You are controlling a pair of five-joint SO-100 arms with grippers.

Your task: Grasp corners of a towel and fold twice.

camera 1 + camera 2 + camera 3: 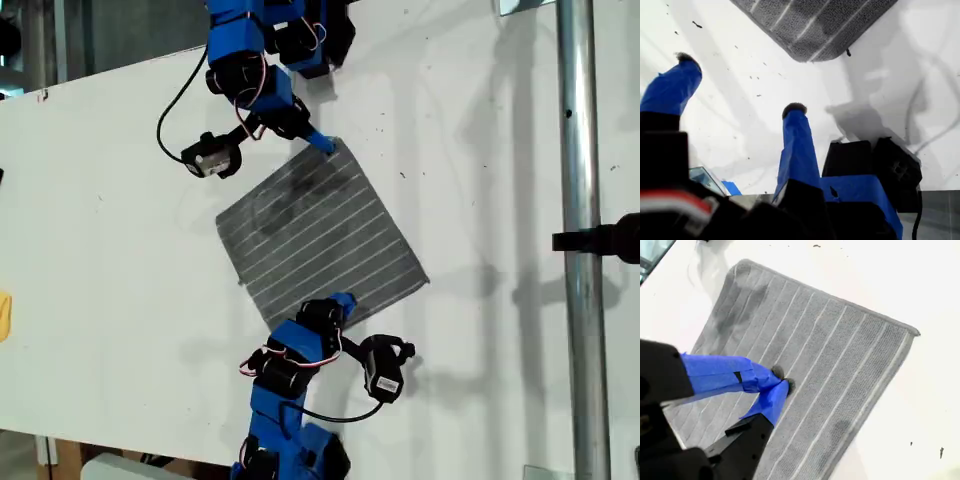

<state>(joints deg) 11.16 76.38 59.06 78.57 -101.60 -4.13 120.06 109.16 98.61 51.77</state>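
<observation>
The towel (320, 225) lies flat and unfolded near the middle of the white tabletop (100, 250) in the exterior view, turned like a diamond so that one corner (338, 143) points toward the upper edge of that frame. Our first hand (322, 143) reaches down from the top of the exterior view and sits just beside that upper corner. In the first wrist view the first hand (740, 82) has its two blue fingers wide apart over bare tabletop. The towel (815, 20) and its corner (807, 57) lie just ahead of the fingertips, not between them. Our second hand (343, 300) comes up from the bottom of the exterior view and overlaps the towel's lower right edge, between its bottom and right corners. In the second wrist view the second hand (782, 382) has its blue fingers drawn together, the tips meeting right over the striped towel (840, 365). No cloth is caught between them, since the fabric around them looks flat. A metal pole (580, 200) runs down the exterior view's right side.
</observation>
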